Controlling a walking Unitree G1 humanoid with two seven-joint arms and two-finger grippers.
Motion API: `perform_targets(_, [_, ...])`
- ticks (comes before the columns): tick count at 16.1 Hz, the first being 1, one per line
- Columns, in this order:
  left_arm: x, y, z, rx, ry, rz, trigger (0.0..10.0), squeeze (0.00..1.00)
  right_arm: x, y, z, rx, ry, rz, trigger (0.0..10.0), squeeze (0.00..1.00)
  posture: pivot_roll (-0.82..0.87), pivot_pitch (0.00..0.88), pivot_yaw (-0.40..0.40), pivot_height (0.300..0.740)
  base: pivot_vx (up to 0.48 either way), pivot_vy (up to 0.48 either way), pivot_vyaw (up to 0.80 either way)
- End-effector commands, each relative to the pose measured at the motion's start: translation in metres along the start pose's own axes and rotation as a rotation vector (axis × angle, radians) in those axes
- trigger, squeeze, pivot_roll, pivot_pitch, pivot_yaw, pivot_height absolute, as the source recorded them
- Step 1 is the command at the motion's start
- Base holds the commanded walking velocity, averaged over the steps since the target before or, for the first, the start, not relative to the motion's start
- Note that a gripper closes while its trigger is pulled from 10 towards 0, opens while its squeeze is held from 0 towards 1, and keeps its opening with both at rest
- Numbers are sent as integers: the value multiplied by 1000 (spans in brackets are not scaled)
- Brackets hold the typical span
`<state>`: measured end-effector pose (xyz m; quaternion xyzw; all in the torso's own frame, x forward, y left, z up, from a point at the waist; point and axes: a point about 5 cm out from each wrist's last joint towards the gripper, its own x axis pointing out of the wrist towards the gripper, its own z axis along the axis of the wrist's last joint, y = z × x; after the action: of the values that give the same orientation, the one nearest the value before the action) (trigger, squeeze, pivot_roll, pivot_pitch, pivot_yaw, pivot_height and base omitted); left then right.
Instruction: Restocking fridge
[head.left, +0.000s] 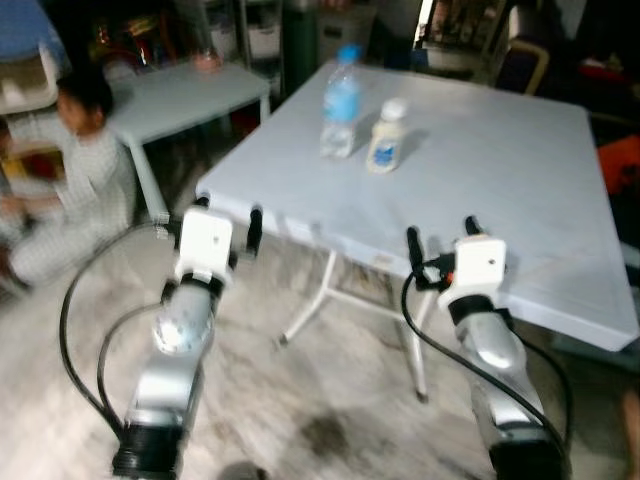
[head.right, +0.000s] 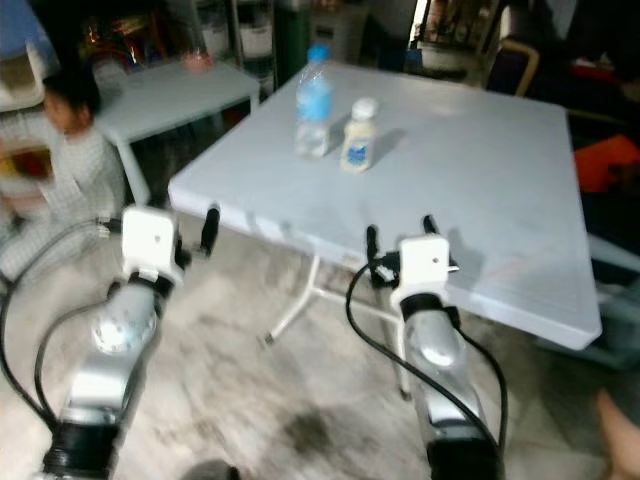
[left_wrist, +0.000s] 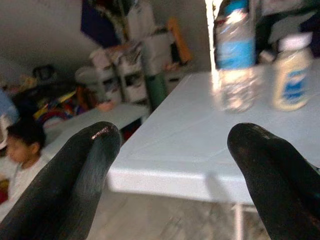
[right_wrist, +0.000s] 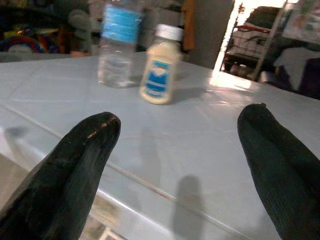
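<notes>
Pale folding table (head.left: 520, 200), smaller table (head.left: 185, 95) behind, seated person (head.left: 70, 170), cluttered shelves (head.left: 250, 30)

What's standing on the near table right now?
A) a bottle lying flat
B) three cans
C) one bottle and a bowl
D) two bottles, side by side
D: a clear water bottle with a blue cap and a smaller cream bottle with a white cap stand upright next to each other on the table; both grippers, left and right, are open and short of them.
</notes>
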<state>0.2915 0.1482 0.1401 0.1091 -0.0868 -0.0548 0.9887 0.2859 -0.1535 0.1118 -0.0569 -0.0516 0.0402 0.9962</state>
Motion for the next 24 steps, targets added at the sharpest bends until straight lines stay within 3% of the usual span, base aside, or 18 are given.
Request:
perform_targets(1, [2,-3,4,-5,-14,-13,10000,0,2,-4,5,-9,-22,-10,10000,0,44,63,-23,740,480,0,0])
perform_targets(13, [2,0,4,-40,-9,16,10000,0,2,4,10,-31,-57,40,10000,0,45,67,-25,740,466,0,113])
perform_targets(20, [1,2,3,-34,-17,30,10000,0,1,7,9,-36,-58,61,10000,0,45,74,-30,740,0,0,0])
perform_targets(24, [3,5,5,-26,-31,39,10000,0,5,17,28,-85,-144,132,10000,0,47,91,-26,740,0,0,0])
